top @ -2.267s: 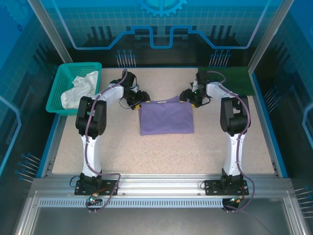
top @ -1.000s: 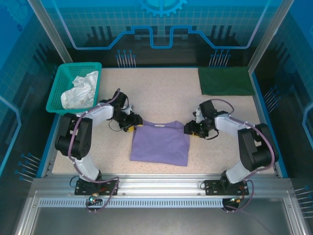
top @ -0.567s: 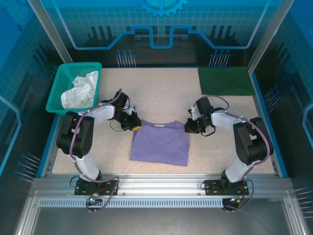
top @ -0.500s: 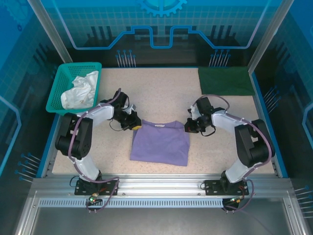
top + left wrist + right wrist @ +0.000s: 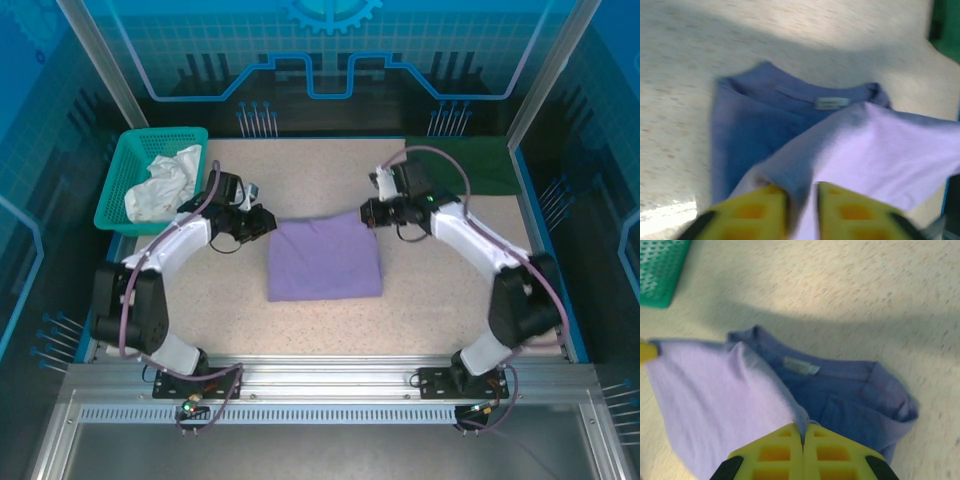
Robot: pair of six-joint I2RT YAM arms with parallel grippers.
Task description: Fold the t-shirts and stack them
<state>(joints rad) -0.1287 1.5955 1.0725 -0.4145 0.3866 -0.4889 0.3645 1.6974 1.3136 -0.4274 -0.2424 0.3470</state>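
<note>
Top external: lavender t-shirt (image 5: 325, 260) lies folded at table (image 5: 420, 310) centre. Left gripper (image 5: 266, 224) is at its 10 o'clock corner, right gripper (image 5: 368, 214) at its 2 o'clock corner. Left wrist: yellow fingers (image 5: 762, 212) are narrowly apart, pinching a lifted lavender fold; the neck label (image 5: 831, 103) is at 12 o'clock. Right wrist: jaws are pressed together on the fold's edge, with the label at 12 o'clock. Dark green t-shirt (image 5: 490, 165) lies flat at the table's 1 o'clock corner. Teal basket (image 5: 125, 165) with white cloth (image 5: 160, 185) sits at 10 o'clock.
</note>
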